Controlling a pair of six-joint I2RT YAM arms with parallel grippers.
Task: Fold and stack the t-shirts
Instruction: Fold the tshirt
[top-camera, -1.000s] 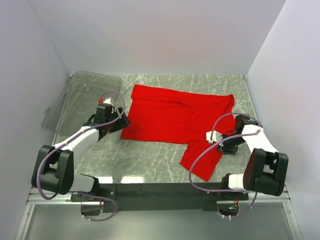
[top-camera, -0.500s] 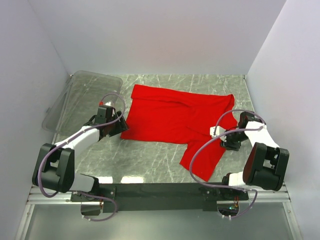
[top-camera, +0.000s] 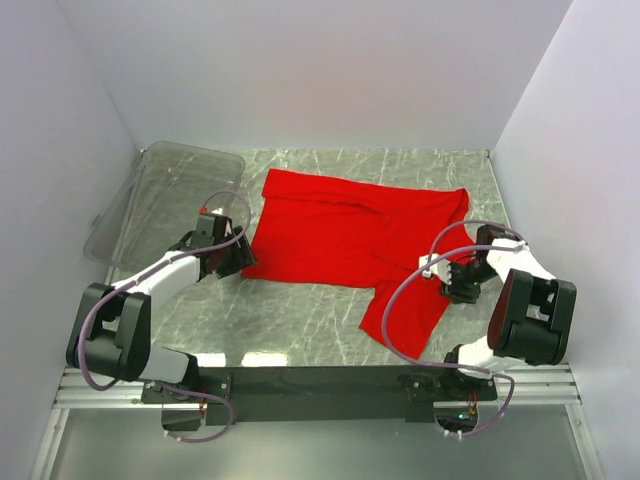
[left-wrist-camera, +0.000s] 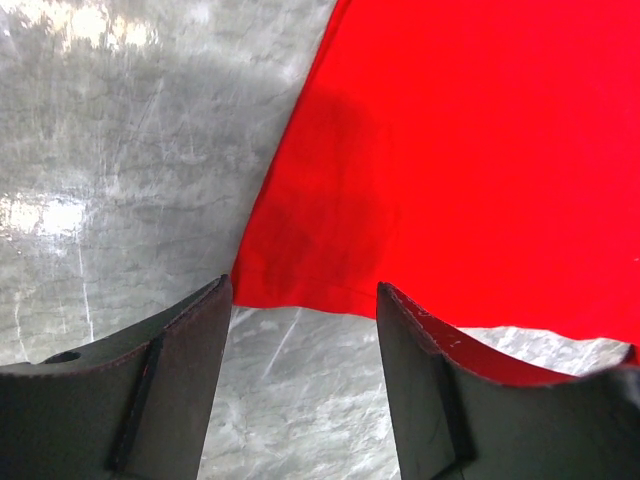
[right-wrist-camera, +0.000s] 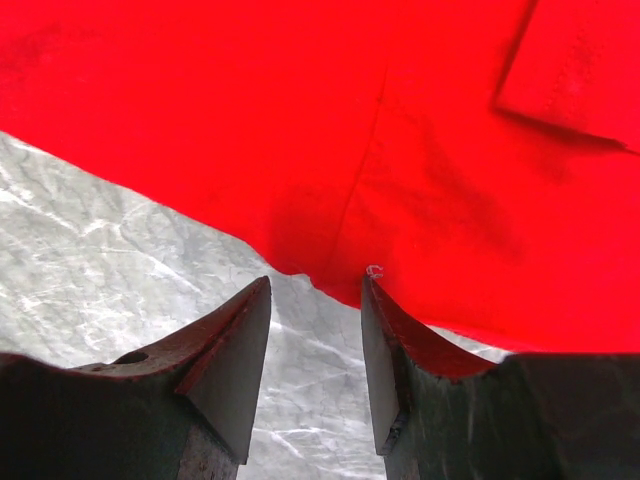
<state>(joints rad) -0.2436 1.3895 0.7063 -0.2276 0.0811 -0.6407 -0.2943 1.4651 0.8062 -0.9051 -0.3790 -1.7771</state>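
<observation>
One red t-shirt (top-camera: 350, 235) flat in middle of table (top-camera: 300, 320), long axis left-right. left gripper (left-wrist-camera: 303, 300) at near-left corner, right gripper (right-wrist-camera: 315, 285) at sleeve notch. Both jaws apart, empty, hem just ahead of each.

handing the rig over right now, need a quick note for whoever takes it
Left gripper: open, low at the near left corner of the red t-shirt, nothing held.
Right gripper: open, at the shirt's edge by the near sleeve, nothing held.
Shirt lies partly folded on the table; clear bin sits far left, apart from it.
Done: far side folded in over the body.
Left: grip, fold, stack.
</observation>
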